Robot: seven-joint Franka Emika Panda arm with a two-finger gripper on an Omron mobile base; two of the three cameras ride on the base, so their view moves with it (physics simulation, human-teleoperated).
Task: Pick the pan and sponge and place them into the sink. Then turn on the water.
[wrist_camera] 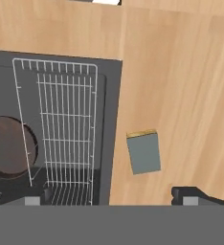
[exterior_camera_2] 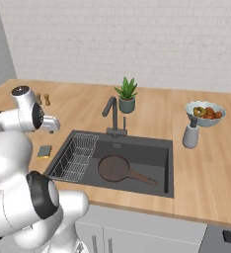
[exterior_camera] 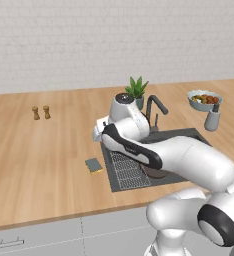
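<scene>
The round dark brown frying pan (exterior_camera_2: 118,168) lies in the dark grey rectangular sink (exterior_camera_2: 168,148); the small grey-green sponge (wrist_camera: 144,152) rests on the wooden counter (wrist_camera: 181,72), just beside the rim. The two-finger gripper (wrist_camera: 112,197), jaws spread and empty, hovers above with the sponge at its 1 o'clock. The sponge pick is in hand; next, centre over it and descend.

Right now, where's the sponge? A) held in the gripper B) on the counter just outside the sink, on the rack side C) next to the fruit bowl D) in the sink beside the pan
B: the sponge lies flat on the wooden counter beside the sink, on the wire rack side; the pan already sits in the basin.
</scene>
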